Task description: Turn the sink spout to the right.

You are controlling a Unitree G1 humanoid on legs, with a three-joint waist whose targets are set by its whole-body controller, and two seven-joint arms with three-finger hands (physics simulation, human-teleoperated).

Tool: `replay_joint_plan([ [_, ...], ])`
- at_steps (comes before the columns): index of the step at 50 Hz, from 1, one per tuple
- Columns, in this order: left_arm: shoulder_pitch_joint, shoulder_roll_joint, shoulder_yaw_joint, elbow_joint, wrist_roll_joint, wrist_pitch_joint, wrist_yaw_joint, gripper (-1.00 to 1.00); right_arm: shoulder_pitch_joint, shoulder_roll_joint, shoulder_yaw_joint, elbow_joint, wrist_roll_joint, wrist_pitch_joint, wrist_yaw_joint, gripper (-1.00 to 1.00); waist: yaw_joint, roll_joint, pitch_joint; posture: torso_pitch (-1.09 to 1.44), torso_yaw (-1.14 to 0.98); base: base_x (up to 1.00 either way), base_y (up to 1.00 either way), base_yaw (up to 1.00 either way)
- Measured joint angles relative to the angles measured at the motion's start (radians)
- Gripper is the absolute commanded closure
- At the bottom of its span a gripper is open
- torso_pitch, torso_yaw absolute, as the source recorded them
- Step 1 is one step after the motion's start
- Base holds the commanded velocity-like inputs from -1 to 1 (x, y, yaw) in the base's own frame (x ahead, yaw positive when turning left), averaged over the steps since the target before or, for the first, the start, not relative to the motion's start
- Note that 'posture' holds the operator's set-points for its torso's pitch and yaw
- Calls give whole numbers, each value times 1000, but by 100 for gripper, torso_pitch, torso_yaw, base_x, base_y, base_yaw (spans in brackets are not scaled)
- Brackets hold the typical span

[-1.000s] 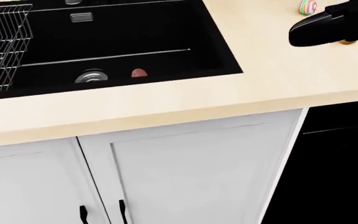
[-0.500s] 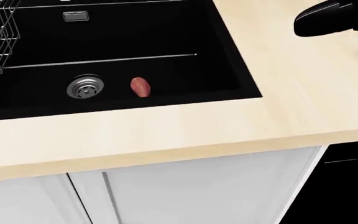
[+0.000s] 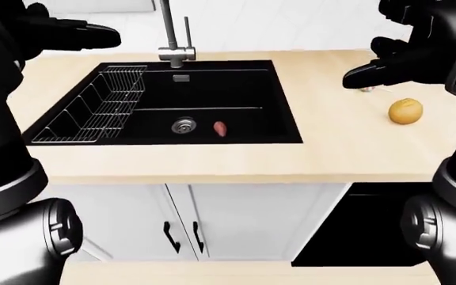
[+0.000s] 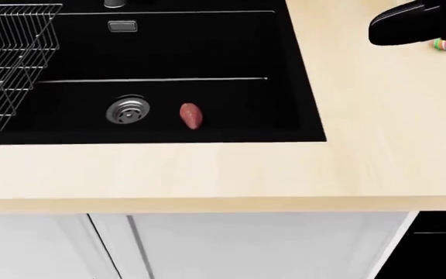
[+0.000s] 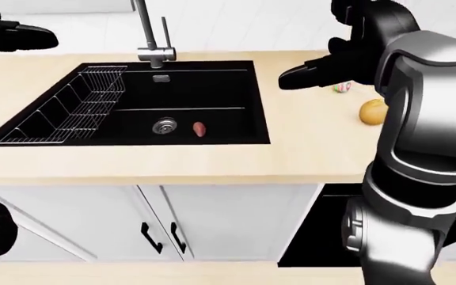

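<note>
The chrome faucet (image 3: 169,35) stands upright at the top edge of the black sink (image 3: 212,89); its spout runs up out of the view, so I cannot tell which way it points. My left hand (image 3: 105,37) hovers open and empty over the counter, left of the faucet and apart from it. My right hand (image 3: 359,74) hovers open and empty over the counter right of the sink, also seen in the head view (image 4: 382,32). Neither hand touches the faucet.
A wire rack (image 3: 93,107) fills the sink's left part. A drain (image 4: 128,110) and a reddish oval thing (image 4: 191,115) lie on the sink floor. A yellow fruit (image 3: 405,111) and a small striped thing (image 5: 341,88) sit on the counter right. White cabinet doors (image 3: 236,219) are below.
The head camera has moved: the sink and counter edge slid down the picture and now lie level. The yellow fruit left the head view; the striped thing shows again. My right hand stays at top right.
</note>
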Motion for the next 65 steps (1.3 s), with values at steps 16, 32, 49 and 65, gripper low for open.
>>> replay_joint_plan([
  [16,-9,22,19,-11,3,2,10,-100,8,-5,18,-31,25,-5,12,-100,-8,21,4,0,0,7,0,0],
  [32,-47,31,6,5,1,-29,3,-100,-7,-24,1,-15,2,-10,17,-100,-12,-6,-26,0,0,7,0,0],
  [49,-45,55,32,30,8,-8,11,-100,-5,-6,31,-17,15,-7,40,-100,-2,67,-28,0,0,8,0,0],
  [65,-52,53,12,20,-20,-1,0,-100,2,-18,11,-21,-11,4,33,-100,-4,-8,-25,0,0,8,0,0],
])
